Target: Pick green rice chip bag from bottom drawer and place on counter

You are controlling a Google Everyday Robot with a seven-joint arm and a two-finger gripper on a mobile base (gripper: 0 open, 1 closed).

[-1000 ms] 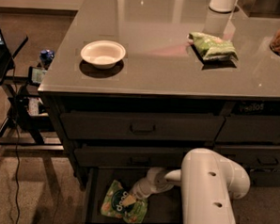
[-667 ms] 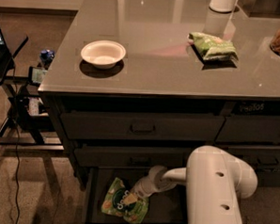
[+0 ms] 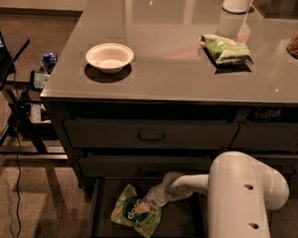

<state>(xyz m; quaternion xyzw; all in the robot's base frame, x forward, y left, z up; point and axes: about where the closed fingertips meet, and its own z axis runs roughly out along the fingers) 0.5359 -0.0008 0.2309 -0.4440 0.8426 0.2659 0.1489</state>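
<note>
Bottom drawer (image 3: 183, 224) pulled open, dark floor exposed. Green rice chip bag (image 3: 128, 218) is being lifted off drawer floor by gripper, left half, logo up. We see arm (image 3: 241, 195) reaching down from right into drawer. Gripper (image 3: 147, 206) sits low inside drawer, tip at bag's upper right edge, appears touching. Grip state: closed on bag's edge. Counter (image 3: 166, 72) above carries white bowl (image 3: 109, 57) at left and green-and-white bag (image 3: 227, 49) at right, well apart.

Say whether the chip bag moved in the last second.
Yes. The green rice chip bag moved slightly right and turned, the hand at its top edge.
</note>
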